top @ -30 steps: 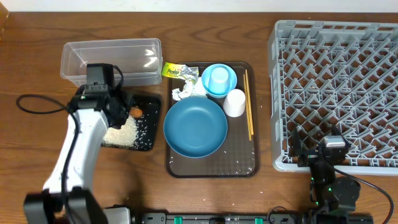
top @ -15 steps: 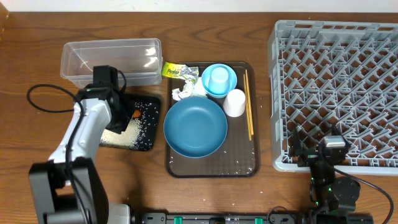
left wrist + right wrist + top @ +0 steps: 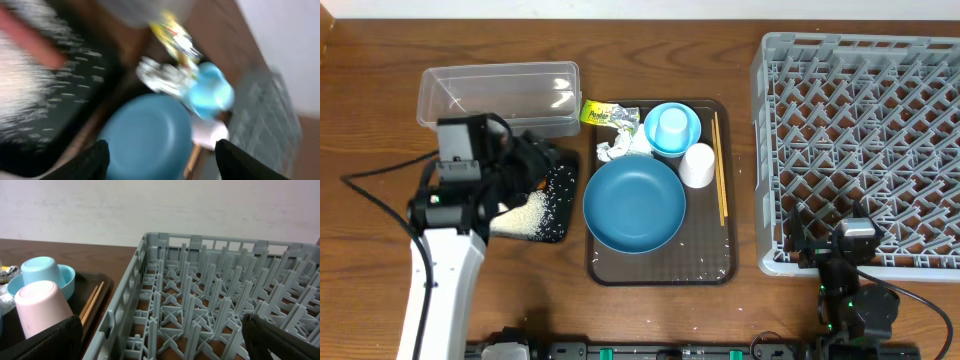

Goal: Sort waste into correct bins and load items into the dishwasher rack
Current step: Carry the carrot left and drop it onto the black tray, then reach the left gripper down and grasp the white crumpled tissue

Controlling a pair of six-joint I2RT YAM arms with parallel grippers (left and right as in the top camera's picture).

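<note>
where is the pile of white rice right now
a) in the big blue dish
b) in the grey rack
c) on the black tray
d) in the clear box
c, the rice pile lies on the black tray, with loose grains scattered across the tray around it.

Tabletop point(image 3: 380, 80): brown wood grain. Rack point(image 3: 860, 120): grey, open lattice. Serving tray point(image 3: 660, 270): dark brown. Dish point(image 3: 634, 204): mid blue, plain. Bowl point(image 3: 651, 137) and the cup point(image 3: 671, 124) in it: light blue. Second cup point(image 3: 697, 165): white-pinkish. Chopsticks point(image 3: 720, 180): pale wood. Wrapper point(image 3: 600, 113): yellow-green, printed. Tissue point(image 3: 616, 148): white. Box point(image 3: 500, 90): clear. Small tray point(image 3: 566, 166): black, speckled with white rice point(image 3: 525, 215). Carrot point(image 3: 37, 47): orange-red smear, blurred.
</note>
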